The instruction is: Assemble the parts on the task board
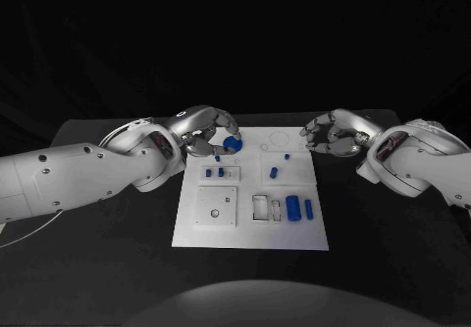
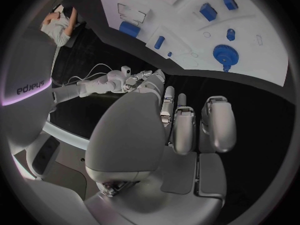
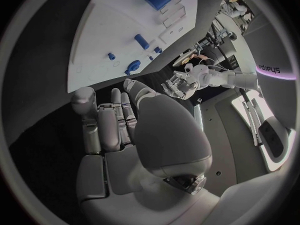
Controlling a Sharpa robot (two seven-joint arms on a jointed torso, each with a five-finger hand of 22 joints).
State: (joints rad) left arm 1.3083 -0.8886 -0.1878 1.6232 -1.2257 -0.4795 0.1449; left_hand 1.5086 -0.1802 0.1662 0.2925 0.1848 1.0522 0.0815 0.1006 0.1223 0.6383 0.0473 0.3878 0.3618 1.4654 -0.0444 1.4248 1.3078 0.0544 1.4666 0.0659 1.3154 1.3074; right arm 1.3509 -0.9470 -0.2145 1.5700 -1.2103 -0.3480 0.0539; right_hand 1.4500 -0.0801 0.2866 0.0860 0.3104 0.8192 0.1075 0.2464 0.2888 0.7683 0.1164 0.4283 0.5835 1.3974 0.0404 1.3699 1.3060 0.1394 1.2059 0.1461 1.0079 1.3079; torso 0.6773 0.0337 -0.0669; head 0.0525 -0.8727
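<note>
On the task board (image 1: 250,235), several blue pegs already stand seated. The blue gear (image 1: 233,144) lies free at the board's far-left corner, beside the empty, curled left hand (image 1: 206,136). The right hand (image 1: 332,135) is curled and empty too. Loose cylinders (image 1: 293,207) remain.

Left hand (image 1: 204,133) covering the far-left corner of the board (image 1: 197,235) and partly hiding the gear (image 1: 233,144) (grip unclear); small pegs (image 1: 218,159) too tiny to tell apart; board cropped in both wrist views
</note>
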